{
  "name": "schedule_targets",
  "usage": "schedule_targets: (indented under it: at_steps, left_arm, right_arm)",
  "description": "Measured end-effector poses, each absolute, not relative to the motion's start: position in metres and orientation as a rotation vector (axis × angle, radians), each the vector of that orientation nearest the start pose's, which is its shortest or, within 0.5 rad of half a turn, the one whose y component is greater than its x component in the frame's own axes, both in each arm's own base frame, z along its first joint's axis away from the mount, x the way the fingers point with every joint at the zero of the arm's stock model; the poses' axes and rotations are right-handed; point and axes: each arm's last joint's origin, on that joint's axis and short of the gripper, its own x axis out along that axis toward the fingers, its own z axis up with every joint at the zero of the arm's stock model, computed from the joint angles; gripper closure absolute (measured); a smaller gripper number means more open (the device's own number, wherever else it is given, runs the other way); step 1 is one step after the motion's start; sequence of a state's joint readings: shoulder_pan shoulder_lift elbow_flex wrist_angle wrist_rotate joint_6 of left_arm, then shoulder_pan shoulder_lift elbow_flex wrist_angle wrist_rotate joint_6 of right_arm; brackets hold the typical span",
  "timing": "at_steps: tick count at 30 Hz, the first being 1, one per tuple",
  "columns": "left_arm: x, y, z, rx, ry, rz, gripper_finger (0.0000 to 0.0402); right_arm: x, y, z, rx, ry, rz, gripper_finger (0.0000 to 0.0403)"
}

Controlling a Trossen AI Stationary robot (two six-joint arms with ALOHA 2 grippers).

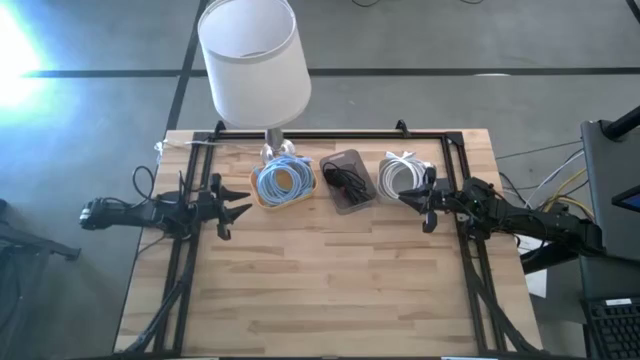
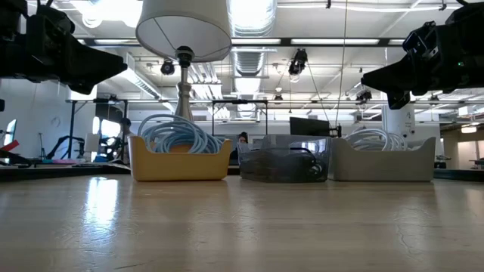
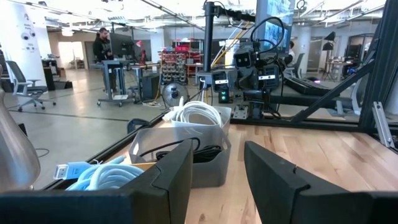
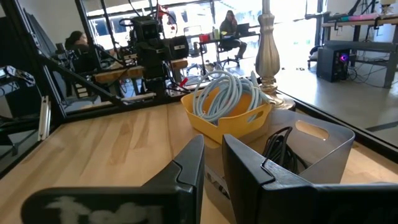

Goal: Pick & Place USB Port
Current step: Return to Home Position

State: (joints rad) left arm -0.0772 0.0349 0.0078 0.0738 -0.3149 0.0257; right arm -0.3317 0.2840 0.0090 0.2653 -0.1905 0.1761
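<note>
Three bins stand in a row at the table's far middle. A yellow bin [image 1: 283, 182] holds coiled light-blue cables. A dark see-through bin [image 1: 348, 181] holds a black cable. A pale grey bin [image 1: 403, 175] holds coiled white cables. My left gripper [image 1: 240, 204] hovers open and empty above the table, just left of the yellow bin, pointing right [image 3: 217, 152]. My right gripper [image 1: 408, 197] hovers empty at the near right of the grey bin, pointing left, its fingers a narrow gap apart [image 4: 213, 146]. Both grippers are raised off the table in the low view.
A lamp with a white shade [image 1: 253, 60] stands on its metal base behind the yellow bin. A black frame [image 1: 330, 134] runs along the far edge and down both sides of the wooden table. The near half of the table [image 1: 330, 290] is bare wood.
</note>
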Motion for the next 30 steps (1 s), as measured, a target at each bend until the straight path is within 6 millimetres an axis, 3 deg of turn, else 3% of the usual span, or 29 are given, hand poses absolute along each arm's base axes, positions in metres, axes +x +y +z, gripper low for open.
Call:
schedule_targets:
  at_steps: [30]
  left_arm:
    - [0.0983,0.0014,0.1704,0.017,-0.043,0.238,0.0252]
  right_arm:
    - [0.1104,-0.0322,0.1678,0.178,-0.003,-0.142,0.0351]
